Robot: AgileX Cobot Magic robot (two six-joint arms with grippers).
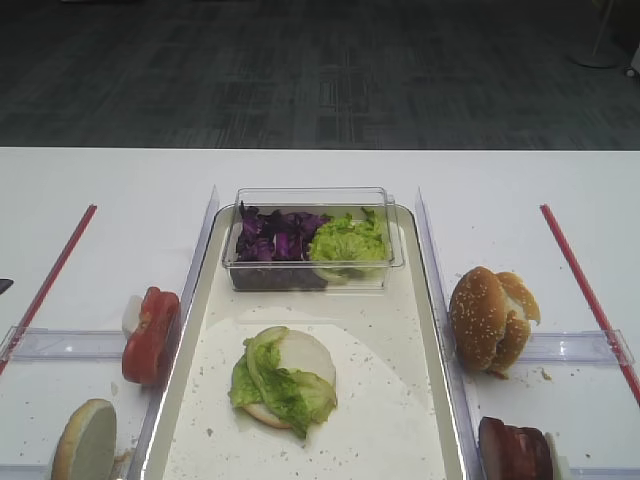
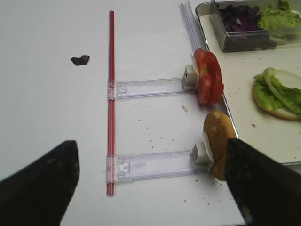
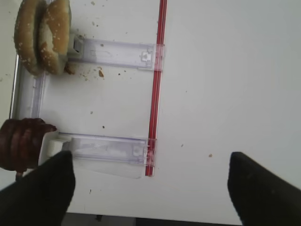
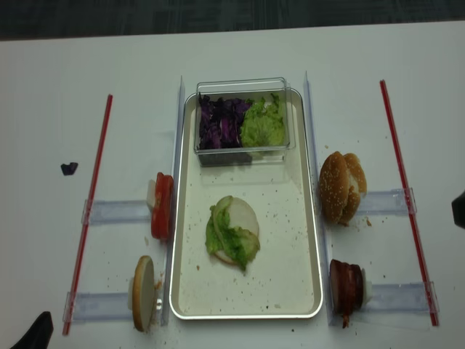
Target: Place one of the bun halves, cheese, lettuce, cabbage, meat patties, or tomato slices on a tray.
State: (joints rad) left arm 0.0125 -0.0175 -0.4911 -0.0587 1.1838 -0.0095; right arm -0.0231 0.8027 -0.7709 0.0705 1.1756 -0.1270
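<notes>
The right claw (image 3: 150, 188) fills the bottom of its own view, its two dark fingers spread far apart with nothing between them, hanging over bare table (image 3: 225, 94) outside the red strip (image 3: 155, 94). The left claw (image 2: 150, 188) hangs likewise, fingers wide apart and empty, outside the red strip on its own side of the tray (image 4: 305, 240).

Taking the tray as the landmark: a bun half (image 4: 236, 240) with a lettuce leaf (image 4: 227, 234) draped over it already lies on its floor, near the middle. At its far end sits a clear tub (image 4: 243, 120) with purple cabbage (image 4: 221, 123) and more lettuce. Just outside the tray's right rim stand the sesame bun halves (image 4: 340, 185) on edge, and nearer the front the meat patties (image 4: 345, 285), also on edge in their holder. Outside the left rim stand the tomato slices (image 4: 161, 206) and a pale bun half (image 4: 142, 292).

If a patty goes next, the right arm is clearly nearer: the patties lie toward the tray from that claw, across the red strip. They are dark reddish-brown discs with flat faces upright, so the fingers would likely need to straddle the stack across its faces.
</notes>
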